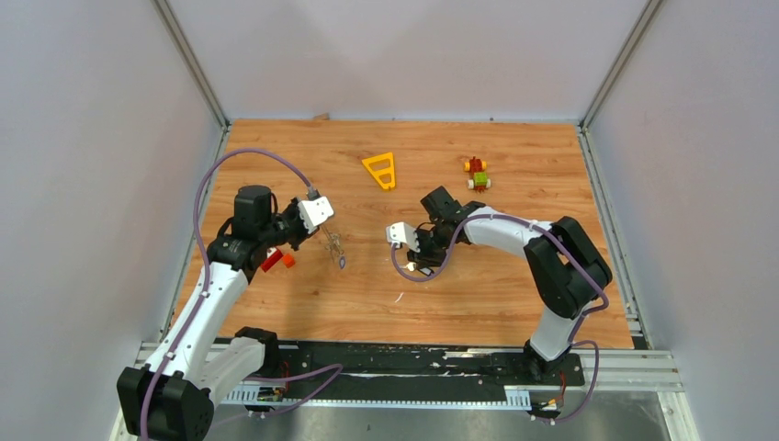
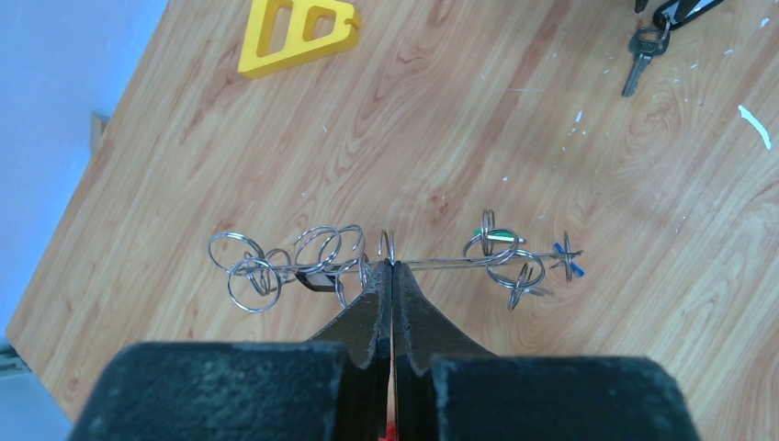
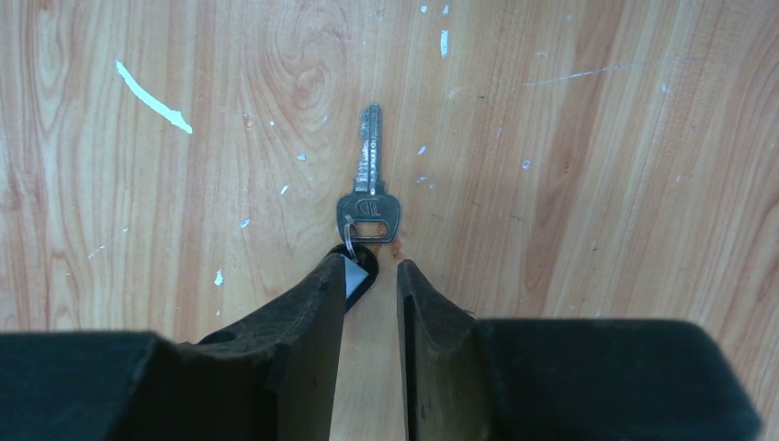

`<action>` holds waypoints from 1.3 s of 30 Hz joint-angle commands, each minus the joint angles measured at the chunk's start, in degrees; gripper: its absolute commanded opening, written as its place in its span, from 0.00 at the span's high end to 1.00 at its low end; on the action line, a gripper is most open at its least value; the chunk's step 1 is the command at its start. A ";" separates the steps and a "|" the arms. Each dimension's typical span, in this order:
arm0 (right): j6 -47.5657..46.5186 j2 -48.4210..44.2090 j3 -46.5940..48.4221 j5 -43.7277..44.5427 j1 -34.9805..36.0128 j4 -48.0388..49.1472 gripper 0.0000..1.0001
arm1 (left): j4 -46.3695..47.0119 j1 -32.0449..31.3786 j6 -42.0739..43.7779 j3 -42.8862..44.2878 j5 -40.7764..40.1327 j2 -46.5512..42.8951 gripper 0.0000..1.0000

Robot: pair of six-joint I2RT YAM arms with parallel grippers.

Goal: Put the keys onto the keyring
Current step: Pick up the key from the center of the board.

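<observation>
My left gripper (image 2: 392, 265) is shut on the keyring (image 2: 441, 262), a thin silver wire held level above the table. Small split rings hang along it, with a green tag (image 2: 501, 236), a blue tag (image 2: 570, 262) and a black tag (image 2: 317, 280). From above, the keyring (image 1: 335, 246) dangles below the left gripper (image 1: 323, 225). One silver key (image 3: 369, 184) lies flat on the wood, also visible in the left wrist view (image 2: 640, 60). My right gripper (image 3: 371, 266) stands open just behind it. Its left finger covers part of the key's black tag (image 3: 360, 273).
A yellow triangle frame (image 1: 380, 170) lies at the back centre, with a red-green-yellow toy block figure (image 1: 476, 173) to its right. A small red-orange piece (image 1: 274, 261) sits by the left arm. Grey walls close in the wooden table (image 1: 478, 303).
</observation>
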 commanded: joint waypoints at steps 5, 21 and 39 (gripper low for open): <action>-3.06 1.22 1.99 -1.86 0.84 -0.78 0.75 | 2.03 0.24 0.66 0.66 0.59 -0.78 1.00; -4.51 2.20 2.79 -1.64 1.49 -2.39 0.83 | 1.97 0.24 0.66 0.58 0.44 -0.96 1.00; -4.52 2.39 3.23 -1.81 1.53 -2.23 0.91 | 2.03 0.24 0.73 0.22 0.48 -1.04 1.00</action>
